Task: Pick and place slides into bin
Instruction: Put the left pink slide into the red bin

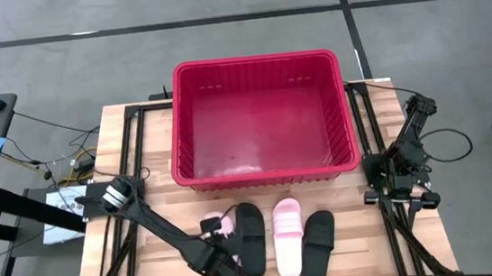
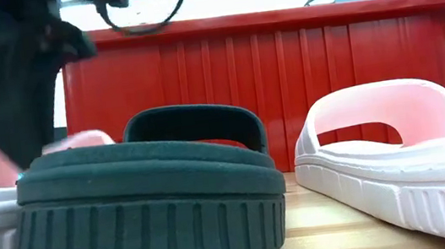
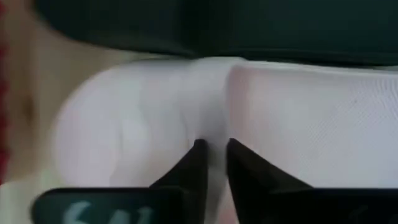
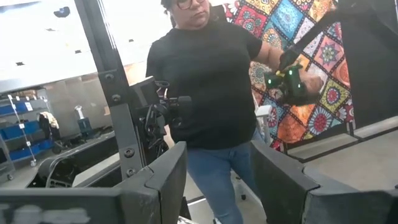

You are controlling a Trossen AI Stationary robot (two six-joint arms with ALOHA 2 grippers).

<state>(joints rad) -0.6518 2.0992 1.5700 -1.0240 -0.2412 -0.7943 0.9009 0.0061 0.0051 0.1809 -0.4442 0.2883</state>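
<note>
The left gripper (image 1: 226, 269) has its fingers (image 3: 198, 163) pinched nearly shut on the pink slide (image 1: 217, 227) at the worktop's (image 1: 351, 237) front, short of the red bin (image 1: 262, 118). It looks light, rubbery and flexible, so the strap seems the surest hold. The right gripper (image 1: 412, 196) waits half-open, holding nothing.

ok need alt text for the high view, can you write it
Overhead view of a wooden table with an empty red bin at the back and four slides in a row at the front: pink, black, pink, black. The left pincer is down on the leftmost pink slide; the right pincer waits at the table's right edge.
</note>
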